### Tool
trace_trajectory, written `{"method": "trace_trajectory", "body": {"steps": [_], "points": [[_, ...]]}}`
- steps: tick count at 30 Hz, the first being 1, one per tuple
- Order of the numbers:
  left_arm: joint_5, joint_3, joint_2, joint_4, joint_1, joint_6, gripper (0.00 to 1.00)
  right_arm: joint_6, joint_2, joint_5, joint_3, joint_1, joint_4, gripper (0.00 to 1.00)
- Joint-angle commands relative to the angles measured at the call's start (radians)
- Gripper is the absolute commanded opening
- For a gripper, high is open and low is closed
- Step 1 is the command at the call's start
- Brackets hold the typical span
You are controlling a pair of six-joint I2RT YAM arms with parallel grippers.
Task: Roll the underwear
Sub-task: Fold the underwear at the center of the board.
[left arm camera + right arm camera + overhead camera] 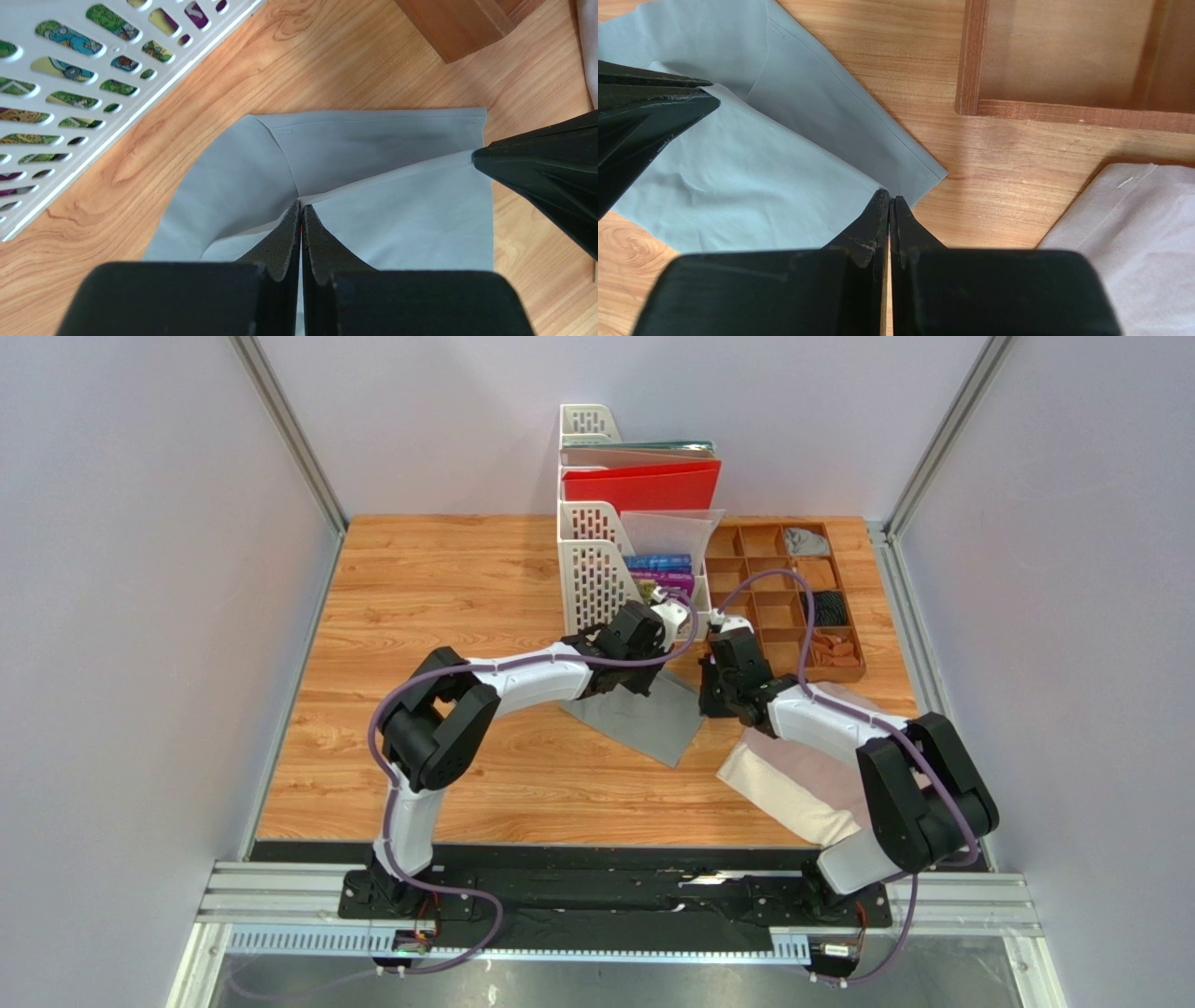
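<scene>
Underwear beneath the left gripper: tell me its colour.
Plain grey underwear, clearest in the left wrist view.

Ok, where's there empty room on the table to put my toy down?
Biggest bare patch: the tabletop left of the white rack. A smaller one: near the front edge, in front of the grey underwear. The middle and right are crowded: rack, wooden tray, pale underwear.

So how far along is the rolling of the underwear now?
Done: four pieces are rolled, in the wooden tray. In hand: the grey underwear lies flat with one layer turned over itself, and the left gripper and right gripper are both shut on that layer's edge. Remaining: rolling it up, then the beige underwear, lying flat.
</scene>
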State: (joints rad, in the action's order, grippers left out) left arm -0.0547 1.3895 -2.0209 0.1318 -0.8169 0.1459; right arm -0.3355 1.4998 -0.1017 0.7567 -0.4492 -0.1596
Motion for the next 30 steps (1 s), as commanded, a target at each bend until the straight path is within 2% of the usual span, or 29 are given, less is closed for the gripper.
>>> {"method": "trace_trajectory", "body": {"steps": [1, 13, 15, 17, 19, 23, 30], "points": [[-0.019, 0.054, -0.018, 0.005, -0.002, -0.035, 0.0, 0.026, 0.02, -0.038, 0.039, 0.012, 0.025, 0.0], [-0.011, 0.117, -0.065, 0.025, 0.005, -0.045, 0.0, 0.03, 0.028, -0.041, 0.058, 0.033, 0.017, 0.01], [-0.008, 0.12, -0.064, 0.023, 0.01, -0.042, 0.0, 0.035, 0.01, -0.021, 0.058, 0.046, 0.015, 0.09], [0.0, 0.124, -0.062, 0.025, 0.012, -0.04, 0.0, 0.041, 0.0, -0.006, 0.047, 0.053, 0.023, 0.25], [0.006, 0.126, -0.064, 0.025, 0.013, -0.037, 0.0, 0.039, -0.016, 0.032, 0.027, 0.069, 0.049, 0.34], [0.015, 0.128, -0.065, 0.025, 0.015, -0.034, 0.0, 0.026, -0.042, 0.071, -0.02, 0.093, 0.091, 0.42], [0.03, 0.135, -0.07, 0.023, 0.018, -0.043, 0.0, 0.043, -0.041, 0.145, -0.06, 0.101, 0.15, 0.43]]}}
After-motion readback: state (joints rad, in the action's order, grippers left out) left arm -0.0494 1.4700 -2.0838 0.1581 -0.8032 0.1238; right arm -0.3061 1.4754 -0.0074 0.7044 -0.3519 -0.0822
